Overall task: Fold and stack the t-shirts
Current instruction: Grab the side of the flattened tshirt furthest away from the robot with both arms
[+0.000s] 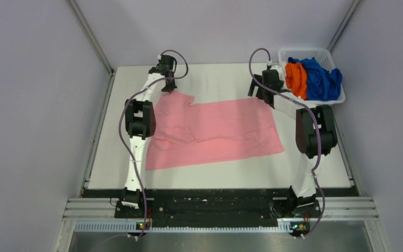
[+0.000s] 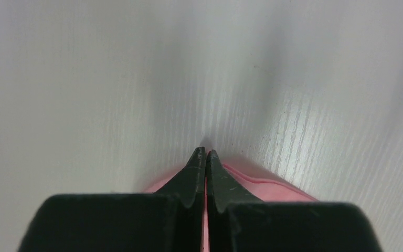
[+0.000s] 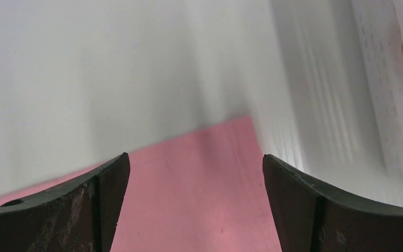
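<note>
Left gripper (image 2: 205, 152): clenched, fingertips meeting, with pink cloth pinched between them, at the 10 o'clock corner of the pink shirt (image 1: 215, 128). Pink shirt: spread flat at the middle of the white desk (image 1: 215, 79), a flap projecting at its 10 o'clock end and wrinkles near the left arm. Right gripper (image 1: 257, 88): released, jaws wide apart, over the shirt's 1 o'clock corner; whether it touches the cloth cannot be told. Basket (image 1: 315, 51): white, at the desk's 2 o'clock corner, holding the orange shirt (image 1: 296, 79) on its 9 o'clock side, with the blue shirt (image 1: 321, 79) touching it.
</note>
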You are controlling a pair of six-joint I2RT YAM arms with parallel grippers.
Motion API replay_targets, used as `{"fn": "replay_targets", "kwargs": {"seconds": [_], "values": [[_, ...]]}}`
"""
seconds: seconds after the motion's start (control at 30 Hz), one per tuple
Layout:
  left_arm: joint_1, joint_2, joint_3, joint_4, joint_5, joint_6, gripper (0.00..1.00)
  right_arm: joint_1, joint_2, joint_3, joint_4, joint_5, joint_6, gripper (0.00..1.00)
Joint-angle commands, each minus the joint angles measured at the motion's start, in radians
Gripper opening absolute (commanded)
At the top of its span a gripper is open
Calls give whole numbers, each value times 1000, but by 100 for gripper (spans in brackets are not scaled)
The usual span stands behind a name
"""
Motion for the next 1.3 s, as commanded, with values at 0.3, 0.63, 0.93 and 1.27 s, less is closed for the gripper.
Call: {"fn": "replay_targets", "kwargs": {"seconds": [0.3,0.63,0.93,1.27], "values": [[-14,-373,-415,255,175,56,0,-8,351,470,-212,199,-47,83],[-25,-523,-629,314,249,54,0,-8,323,410,-259,169,-5,71],[-27,-630,-748,288,290,16,0,-8,326,394,-284,163,38,42],[-27,-718,-848,313,308,-36,0,-9,255,320,-246,215,51,22]]}}
